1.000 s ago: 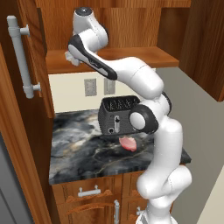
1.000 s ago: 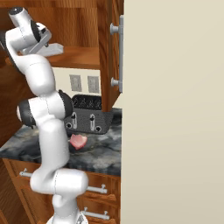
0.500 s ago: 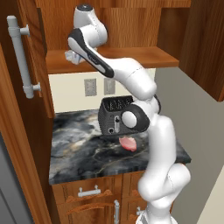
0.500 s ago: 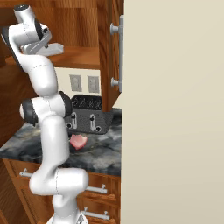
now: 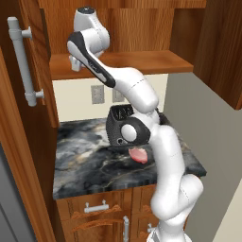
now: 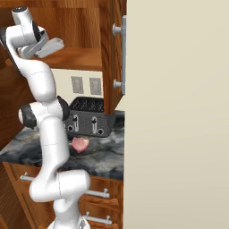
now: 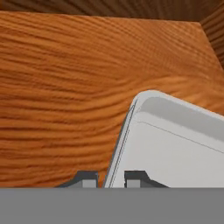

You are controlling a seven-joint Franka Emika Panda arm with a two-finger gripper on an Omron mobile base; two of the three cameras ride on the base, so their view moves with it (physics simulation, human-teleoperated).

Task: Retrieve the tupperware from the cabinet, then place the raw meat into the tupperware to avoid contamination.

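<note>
the tupperware sits up inside the open cabinet, on its wooden shelf, and in the right base view it shows as a whitish flat box sticking out from the hand, long axis running roughly along the shelf and tipped a bit, far end higher than the end at the hand. in the hand view its rounded corner points up toward the back of the cabinet and the left rim runs diagonally down to the gripper, whose two dark fingertips are pinched together on that rim, one tip either side of the edge. the arm reaches way up from the base so the hand is at shelf level on the left of the opening. the shelf is reddish-brown wood with strong wavy grain, same wood as the doors, both swung open; one door with its long grey bar handle is on the left and the other door hangs on the right. down below is a dark marbled countertop with a dark grey toaster against the cream wall, two outlets above it. the raw meat is a little pink slab lying on the counter just in front of the toaster, partly behind the arm. lower drawers with short handles sit under the counter.
</note>
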